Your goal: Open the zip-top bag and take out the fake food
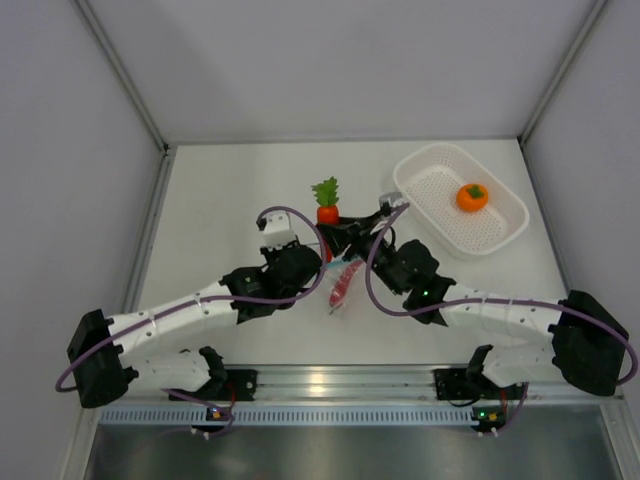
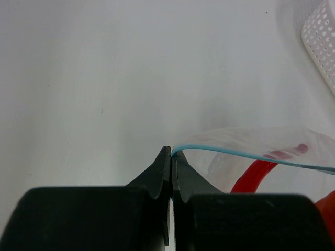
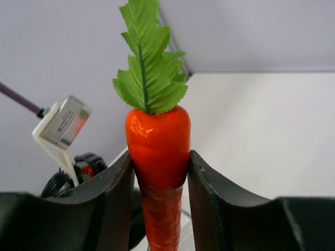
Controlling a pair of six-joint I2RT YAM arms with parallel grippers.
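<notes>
The left gripper (image 2: 171,152) is pinched tight on the zip-top bag (image 2: 251,140) at its blue strip, steadying the mouth; the right gripper (image 3: 159,170) clasps the carrot (image 3: 157,138) upright, apparently to lift it clear; the chili (image 2: 256,175) lies inside the bag; the orange (image 1: 472,197) sits in the basket (image 1: 437,158).

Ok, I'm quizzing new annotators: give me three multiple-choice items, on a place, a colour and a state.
1. The round orange is: A in the white basket; B on the table; C in a gripper.
2. The zip-top bag's zip strip is: A red; B light blue; C yellow.
3. The right gripper is: A open, empty; B shut on the carrot; C shut on the basket.
Key: A, it lies inside the basket; B, a blue line edges the plastic; B, the jaws clamp the carrot.
</notes>
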